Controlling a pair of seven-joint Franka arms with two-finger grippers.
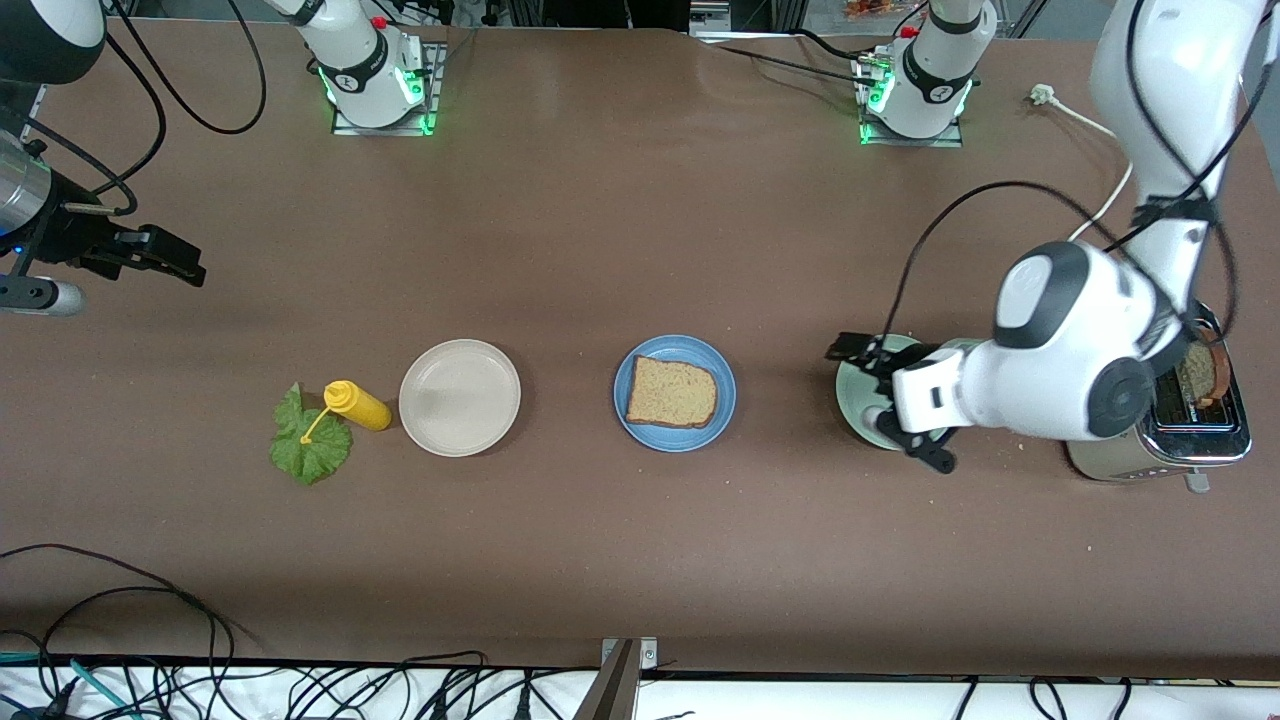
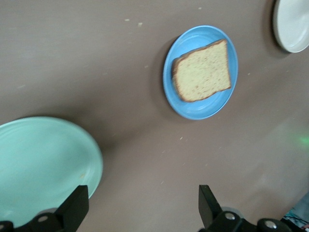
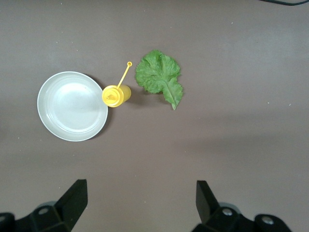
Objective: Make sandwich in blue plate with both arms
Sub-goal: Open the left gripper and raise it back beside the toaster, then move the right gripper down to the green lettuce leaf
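Resting on plate: one brown wholemeal bread slice (image 1: 671, 393) with a darker crust lies flat in the round medium-blue plate (image 1: 632, 380), with nothing on top of it.
Blue plate: it sits on the brown table (image 1: 640, 560) about midway between the arms' ends, with the round beige plate (image 1: 459, 397) beside it toward the right arm's end and the round pale green plate (image 1: 857, 393) beside it toward the left arm's end; the three plates stand apart in a row.
Lettuce: a ruffled green lettuce leaf (image 1: 309, 446) lies flat on the table toward the right arm's end, past the beige plate.
Bottle: a yellow squeeze bottle (image 1: 357, 405) stands between the leaf and the beige plate, just beside the plate's rim, its thin nozzle pointing over the leaf.
Toaster: a silver metal toaster (image 1: 1178, 432) sits at the left arm's end of the table with a second brown bread slice (image 1: 1196, 372) standing in its slot.
Left gripper: the black left gripper (image 1: 895, 400) hangs over the pale green plate, its fingers (image 2: 76, 207) spread wide and holding nothing.
Right gripper: the black right gripper (image 1: 165, 256) hangs over bare table at the right arm's end; the right wrist view shows its fingers (image 3: 75, 199) spread wide and empty, looking down on the leaf, bottle and beige plate.
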